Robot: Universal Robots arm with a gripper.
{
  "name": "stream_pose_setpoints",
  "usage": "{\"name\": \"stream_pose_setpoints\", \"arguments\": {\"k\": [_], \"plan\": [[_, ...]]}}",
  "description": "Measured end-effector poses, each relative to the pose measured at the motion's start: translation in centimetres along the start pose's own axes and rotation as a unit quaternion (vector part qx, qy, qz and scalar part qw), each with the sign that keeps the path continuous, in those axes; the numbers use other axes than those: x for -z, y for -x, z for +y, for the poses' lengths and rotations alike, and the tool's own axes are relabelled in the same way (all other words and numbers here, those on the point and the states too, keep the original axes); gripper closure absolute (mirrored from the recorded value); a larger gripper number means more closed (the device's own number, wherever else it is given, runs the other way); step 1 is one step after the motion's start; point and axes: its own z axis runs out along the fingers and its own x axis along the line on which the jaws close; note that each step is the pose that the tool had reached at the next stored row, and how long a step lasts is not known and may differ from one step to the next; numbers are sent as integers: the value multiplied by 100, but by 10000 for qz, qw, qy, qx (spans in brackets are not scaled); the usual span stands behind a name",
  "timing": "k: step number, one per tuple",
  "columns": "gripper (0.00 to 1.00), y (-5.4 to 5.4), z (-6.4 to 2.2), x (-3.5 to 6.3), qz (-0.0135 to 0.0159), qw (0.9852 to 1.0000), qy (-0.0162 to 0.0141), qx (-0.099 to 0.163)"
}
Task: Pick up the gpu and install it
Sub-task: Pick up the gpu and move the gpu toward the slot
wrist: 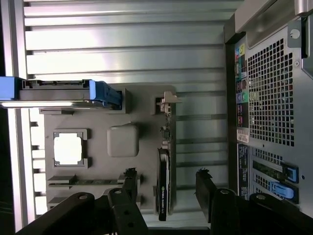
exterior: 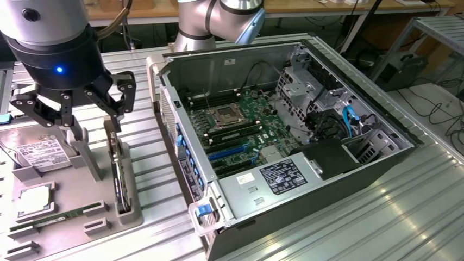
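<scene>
The gripper [wrist: 166,172] hangs wide open above the gpu [exterior: 118,179]; it stands on edge in a gray tray [exterior: 73,187], at the exterior view's left of the case [exterior: 305,217]; just its thin edge shows; the tray hides its bottom.

Your pincer [exterior: 93,120] has matt black fingers, with a glossier black body above them. Right beneath it, the gpu [wrist: 164,188] shows a glossy black plastic shroud. The holder tray [exterior: 69,187] under the pincer looks like matt grey plastic, slightly rough. The bench [exterior: 362,217] around it is ribbed bare metal with a brushed sheen. Beside the pincer, the computer case [exterior: 246,187] is dull silver sheet metal with smooth blue plastic clips [exterior: 205,209].
</scene>
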Motion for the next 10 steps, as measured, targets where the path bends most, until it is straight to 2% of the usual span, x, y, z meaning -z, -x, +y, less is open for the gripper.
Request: {"name": "stream_pose_setpoints", "arguments": {"k": [10], "plan": [[40, -4, -9, -83, 0, 10000, 0, 8]]}}
